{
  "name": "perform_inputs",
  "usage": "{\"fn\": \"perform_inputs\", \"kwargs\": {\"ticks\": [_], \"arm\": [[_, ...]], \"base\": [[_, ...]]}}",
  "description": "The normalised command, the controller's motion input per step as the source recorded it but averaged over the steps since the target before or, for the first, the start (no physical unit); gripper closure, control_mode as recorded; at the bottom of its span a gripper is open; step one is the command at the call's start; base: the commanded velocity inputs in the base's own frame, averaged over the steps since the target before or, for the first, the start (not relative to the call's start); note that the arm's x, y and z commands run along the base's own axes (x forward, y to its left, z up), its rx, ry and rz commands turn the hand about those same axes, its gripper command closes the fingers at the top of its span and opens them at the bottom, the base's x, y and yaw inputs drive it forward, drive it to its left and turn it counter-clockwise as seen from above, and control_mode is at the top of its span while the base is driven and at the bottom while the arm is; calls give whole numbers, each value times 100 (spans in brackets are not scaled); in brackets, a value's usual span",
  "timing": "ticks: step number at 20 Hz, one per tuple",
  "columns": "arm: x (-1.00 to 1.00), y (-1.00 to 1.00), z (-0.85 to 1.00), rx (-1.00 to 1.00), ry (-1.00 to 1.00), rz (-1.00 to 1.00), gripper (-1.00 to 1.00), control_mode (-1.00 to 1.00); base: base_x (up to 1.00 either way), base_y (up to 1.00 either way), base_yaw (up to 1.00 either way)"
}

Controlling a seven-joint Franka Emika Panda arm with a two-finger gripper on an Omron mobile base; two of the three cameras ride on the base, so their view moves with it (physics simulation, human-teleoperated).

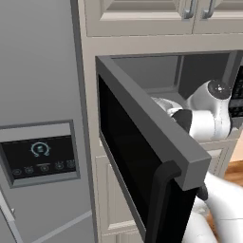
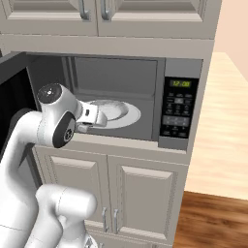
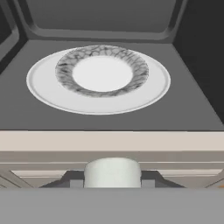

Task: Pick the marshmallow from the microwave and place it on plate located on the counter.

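Marshmallow (image 3: 112, 172), a short white cylinder with a matte, soft-looking skin, sits at the bottom of the hand view between the two small dark finger tips of the hand (image 3: 112, 178), which look clamped on its sides (the tips are mostly hidden behind it, so the contact itself is a judgement). It is outside the cavity of the large dark grey microwave (image 2: 180, 109), just in front of and below the pale front ledge under the opening, so the pick seems done and the marshmallow is already out of the oven. Inside the dull grey cavity lies a round white glass turntable (image 3: 43, 89) with a smooth glossy rim, and on it rests a shallow dish (image 3: 65, 68) with a grey, crackle-patterned band round a plain white centre; nothing lies on either. The microwave's door (image 1: 137, 156), black glass in a thick grey frame with a heavy black handle, stands swung wide open toward the grey fridge (image 1: 38, 95) with its small display. Beige panelled cabinets (image 2: 140, 193) with slim metal handles sit above and below. What is left, as I judge it, is the whole carry: bring the arm away from the oven, find the plate on the surface, and set the marshmallow down there.
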Motion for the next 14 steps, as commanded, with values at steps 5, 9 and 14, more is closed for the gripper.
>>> {"fn": "perform_inputs", "kwargs": {"ticks": [5,9,14], "arm": [[-24,0,10,-1,1,-3,100,-100],[-32,2,5,0,1,-2,100,-100],[-25,4,18,1,0,0,100,-100]], "base": [[0,0,0],[0,0,0],[0,0,0]]}}
